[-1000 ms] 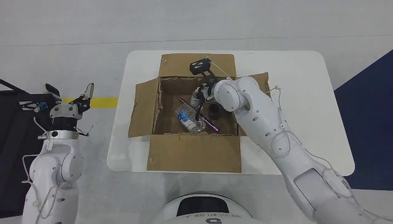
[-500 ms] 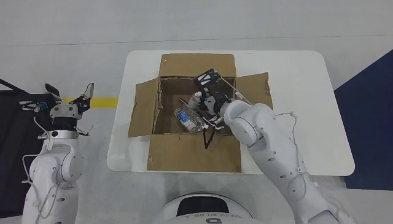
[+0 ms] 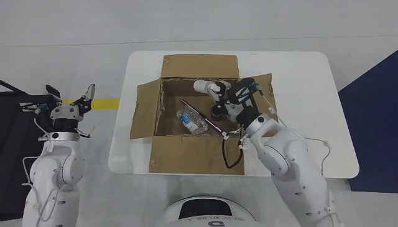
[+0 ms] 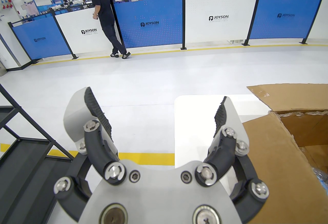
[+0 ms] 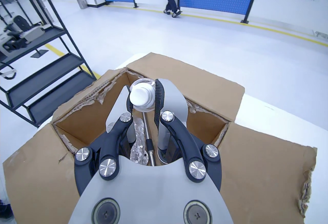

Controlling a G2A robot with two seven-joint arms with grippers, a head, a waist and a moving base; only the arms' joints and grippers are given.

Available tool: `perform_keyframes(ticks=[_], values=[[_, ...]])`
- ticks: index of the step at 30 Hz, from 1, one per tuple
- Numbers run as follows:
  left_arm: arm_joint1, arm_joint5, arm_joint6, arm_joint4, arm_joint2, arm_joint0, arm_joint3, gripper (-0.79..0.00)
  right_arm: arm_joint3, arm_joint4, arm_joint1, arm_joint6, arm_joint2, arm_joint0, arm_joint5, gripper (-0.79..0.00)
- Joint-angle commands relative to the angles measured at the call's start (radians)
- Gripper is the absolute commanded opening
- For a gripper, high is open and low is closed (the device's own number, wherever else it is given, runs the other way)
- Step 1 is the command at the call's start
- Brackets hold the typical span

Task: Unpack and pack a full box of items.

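White-capped bottle (image 5: 139, 97) inside right pincer (image 5: 143, 93)

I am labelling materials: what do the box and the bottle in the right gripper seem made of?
Box: brown matte cardboard, likely corrugated; its torn edges look fibrous. Bottle in the right gripper: clear glossy body, probably plastic, perhaps glass; white smooth cap.

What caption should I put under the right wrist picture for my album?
Jaws clamp a white-capped bottle over the open cardboard box.
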Motion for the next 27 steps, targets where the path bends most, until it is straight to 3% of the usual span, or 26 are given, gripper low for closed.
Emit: perform_keyframes(ticks=[1,7,10,16,22,27], values=[[0.0,0.0,0.0,0.0,0.0,0.0,0.0,0.0,0.002,0.001,0.0,0.002,-0.002,0.002,0.001,-0.785],[0.0,0.0,0.0,0.0,0.0,0.0,0.0,0.0,0.002,0.001,0.0,0.002,-0.002,0.002,0.001,-0.785],[0.0,0.0,0.0,0.0,0.0,0.0,0.0,0.0,-0.009,0.018,0.003,-0.055,0.04,-0.027,0.013,-0.785],[0.0,0.0,0.0,0.0,0.0,0.0,0.0,0.0,-0.084,0.058,0.021,-0.251,0.328,-0.27,0.089,-0.785],[0.0,0.0,0.0,0.0,0.0,0.0,0.0,0.0,-0.064,0.22,0.019,-0.475,0.591,-0.535,0.089,-0.785],[0.0,0.0,0.0,0.0,0.0,0.0,0.0,0.0,-0.008,0.298,0.015,-0.486,0.684,-0.602,0.105,-0.785]])
